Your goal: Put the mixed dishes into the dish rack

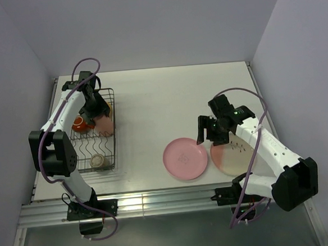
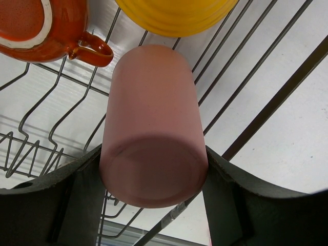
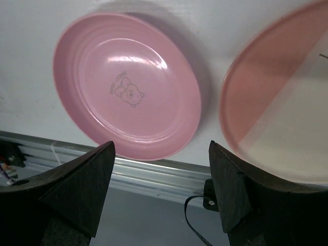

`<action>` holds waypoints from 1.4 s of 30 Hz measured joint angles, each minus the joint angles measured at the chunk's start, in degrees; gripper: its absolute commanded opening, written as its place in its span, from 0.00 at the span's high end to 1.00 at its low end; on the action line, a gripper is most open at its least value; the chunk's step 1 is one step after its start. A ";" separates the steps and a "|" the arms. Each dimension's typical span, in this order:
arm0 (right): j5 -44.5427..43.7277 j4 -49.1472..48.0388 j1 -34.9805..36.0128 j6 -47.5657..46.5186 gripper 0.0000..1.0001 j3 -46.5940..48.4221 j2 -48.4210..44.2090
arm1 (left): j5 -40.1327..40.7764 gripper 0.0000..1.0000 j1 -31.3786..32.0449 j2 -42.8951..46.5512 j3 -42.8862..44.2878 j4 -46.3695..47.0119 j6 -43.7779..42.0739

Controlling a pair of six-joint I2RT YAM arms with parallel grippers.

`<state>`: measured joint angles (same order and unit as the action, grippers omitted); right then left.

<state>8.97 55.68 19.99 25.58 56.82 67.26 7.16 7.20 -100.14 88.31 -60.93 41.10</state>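
Observation:
My left gripper (image 2: 154, 182) is shut on the pink tumbler (image 2: 151, 123), holding it base-up over the right side of the grey wire dish rack (image 1: 113, 139); the tumbler also shows in the top view (image 1: 104, 125). In the rack are the orange-red cup (image 2: 36, 25), the orange-yellow bowl (image 2: 174, 14) and, at its near end, the speckled beige cup (image 1: 97, 160). My right gripper (image 3: 161, 148) is open and empty above the gap between the pink plate (image 3: 128, 84) and the pink-and-cream plate (image 3: 279, 107), both flat on the table.
The aluminium rail (image 1: 158, 202) runs along the table's near edge just below both plates. The rack's side rim wire (image 2: 277, 102) crosses beside the tumbler. Grey walls close in the table at left, back and right.

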 measured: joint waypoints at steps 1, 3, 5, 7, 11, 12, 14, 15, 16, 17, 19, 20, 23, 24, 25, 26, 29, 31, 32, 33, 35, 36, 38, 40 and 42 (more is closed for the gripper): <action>-0.17 0.02 0.59 0.37 0.19 -0.83 -0.09 | 0.04 0.38 0.00 0.00 0.04 -0.04 0.02; -0.39 -0.35 1.86 1.03 0.19 -2.54 -0.09 | 0.04 0.27 0.00 0.00 0.20 -0.37 0.07; -0.55 -0.74 3.02 1.84 0.20 -4.26 0.00 | 0.04 0.24 0.00 0.00 0.44 -1.03 0.09; -0.79 -0.87 4.17 2.78 0.20 -5.70 0.42 | 0.07 0.23 0.00 0.00 0.79 -1.92 0.20; -1.68 -1.66 5.57 5.03 0.21 -7.85 1.36 | 0.24 0.01 0.00 0.07 2.78 -4.42 0.13; -1.90 -1.79 5.68 5.51 0.21 -8.15 1.60 | 0.24 0.01 0.00 0.13 3.32 -4.76 0.28; -1.90 -2.54 5.90 6.60 0.21 -9.09 1.90 | 0.22 0.01 0.00 0.39 4.76 -5.57 0.52; -1.88 -2.95 6.03 7.52 0.22 -9.79 1.97 | 0.22 0.01 0.00 0.57 5.46 -6.01 0.57; -1.81 -3.54 6.12 8.20 0.22 -10.62 1.97 | 0.20 0.01 0.00 0.79 6.12 -6.27 0.59; -1.70 -4.02 6.25 8.79 0.22 -11.41 1.97 | 0.20 0.01 0.00 1.03 6.75 -6.51 0.59; -1.07 -4.57 6.56 9.99 0.22 -13.11 1.97 | 0.13 0.01 0.00 1.53 8.07 -7.10 0.66; -0.68 -5.11 6.73 10.60 0.22 -14.16 1.95 | 0.04 0.01 0.00 1.88 8.63 -7.28 0.70; 0.55 -6.69 7.08 11.89 0.23 -16.83 1.92 | -0.44 0.01 0.00 2.93 9.53 -7.56 0.81; 1.03 -7.19 7.15 12.37 0.24 -17.70 1.92 | -0.72 0.01 0.00 3.39 9.53 -7.67 1.11; 1.57 -7.89 7.21 12.81 0.24 -18.78 1.92 | -0.94 0.01 0.00 3.85 9.53 -7.85 1.31; 1.97 -8.90 7.26 13.35 0.25 -19.96 1.88 | -1.16 0.01 0.00 4.57 9.53 -8.00 1.62; 3.28 -11.08 7.26 14.69 0.27 -22.43 2.01 | -2.10 0.01 0.00 7.08 9.53 -8.35 2.21; 4.11 -12.70 7.28 15.69 0.31 -22.97 2.60 | -3.54 0.01 0.00 9.88 9.53 -8.39 2.86; 4.42 -14.01 7.30 16.22 0.33 -23.15 3.08 | -4.72 0.01 0.00 11.56 9.51 -8.24 3.17; 4.57 -15.06 7.34 16.76 0.38 -23.17 3.61 | -5.99 0.01 0.00 13.42 9.31 -7.93 3.56; 4.72 -17.70 7.41 17.70 0.42 -23.30 5.05 | -8.79 0.01 0.11 18.01 8.37 -6.40 4.26; 4.70 -18.58 7.43 18.16 0.48 -23.37 5.57 | -10.21 0.01 0.20 20.26 7.56 -5.66 4.72; 4.96 -20.26 7.43 19.06 0.57 -23.50 6.97 | -12.83 0.01 0.61 24.65 5.79 -4.76 5.51; 5.49 -21.81 7.52 19.65 0.78 -23.50 8.13 | -15.63 0.01 1.25 28.41 3.65 -3.78 6.29; 6.45 -23.37 7.50 20.31 0.94 -23.37 9.42 | -18.29 0.01 2.08 31.36 1.14 -2.78 6.69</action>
<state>15.42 32.32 27.49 45.89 33.45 76.69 -11.14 9.28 -68.77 89.45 -63.70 47.79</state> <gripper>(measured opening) 0.225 0.992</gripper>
